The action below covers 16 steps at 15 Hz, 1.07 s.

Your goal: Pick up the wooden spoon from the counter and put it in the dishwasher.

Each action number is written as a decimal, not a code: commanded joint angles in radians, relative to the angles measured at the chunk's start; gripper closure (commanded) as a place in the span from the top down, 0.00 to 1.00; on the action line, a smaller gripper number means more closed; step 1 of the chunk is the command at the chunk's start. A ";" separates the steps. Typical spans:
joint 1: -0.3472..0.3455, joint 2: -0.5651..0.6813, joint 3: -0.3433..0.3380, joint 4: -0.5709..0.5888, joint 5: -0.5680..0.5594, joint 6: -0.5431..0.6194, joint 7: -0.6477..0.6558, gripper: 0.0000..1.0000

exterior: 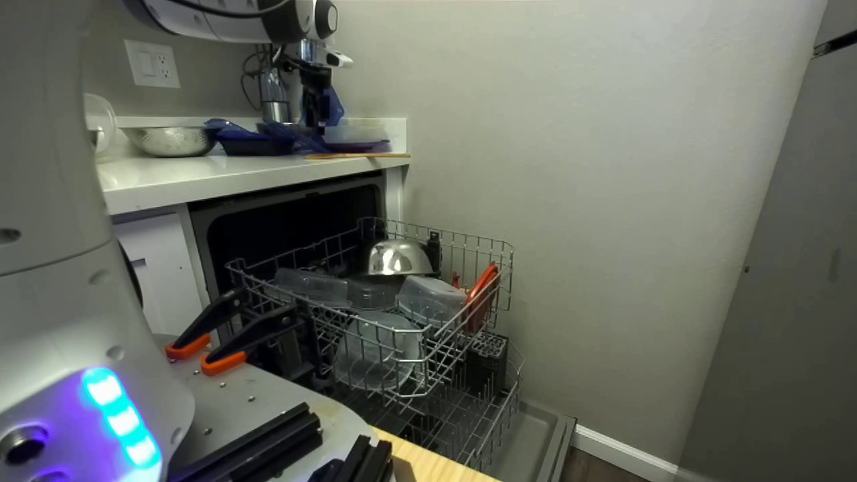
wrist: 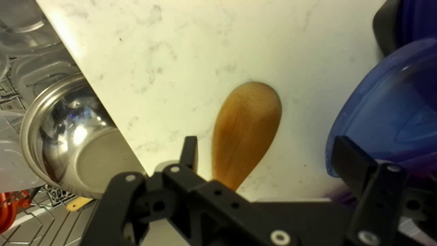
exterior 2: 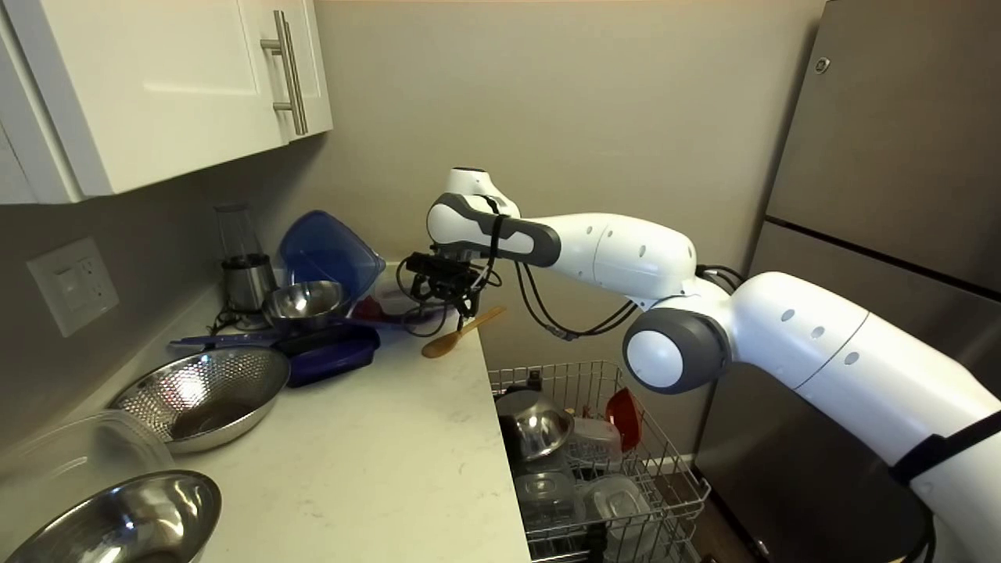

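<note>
Closest to us, in an exterior view, stands the white robot arm (exterior: 60,288), and beside it gapes the dishwasher (exterior: 294,207), its upper rack (exterior: 423,329) drawn out and already loaded; we judge that a slender thing let go there could slip through the wires or end up lying across the clear tubs (exterior: 432,299). We see the counter (exterior 2: 391,461) running above, and in the wrist view the steel bowl (wrist: 82,143) sits in the rack beyond its edge. Opposite, on the inner side, is a blue dish (wrist: 385,112), and we fear a finger coming down there would strike its rim and shove it. Our gripper (wrist: 269,153) hangs over the counter with its fingers (wrist: 353,162) wide apart, holding nothing. The wooden spoon (wrist: 244,133) lies flat on the counter, its head showing between those fingers, closer to the one by the edge; its handle seems to reach that edge or just past it. Closing too high would miss it, coming too low would jam us against the counter, and a sideways nudge could tip it off.
</note>
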State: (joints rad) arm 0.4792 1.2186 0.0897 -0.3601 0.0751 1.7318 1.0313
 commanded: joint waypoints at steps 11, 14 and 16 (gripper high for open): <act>-0.136 0.006 0.015 -0.021 0.058 -0.014 0.194 1.00; -0.151 0.039 0.010 -0.013 0.055 0.052 0.260 1.00; -0.160 0.064 0.010 -0.007 0.055 0.122 0.294 1.00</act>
State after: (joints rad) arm 0.3327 1.2609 0.1014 -0.3609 0.1106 1.7686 1.2623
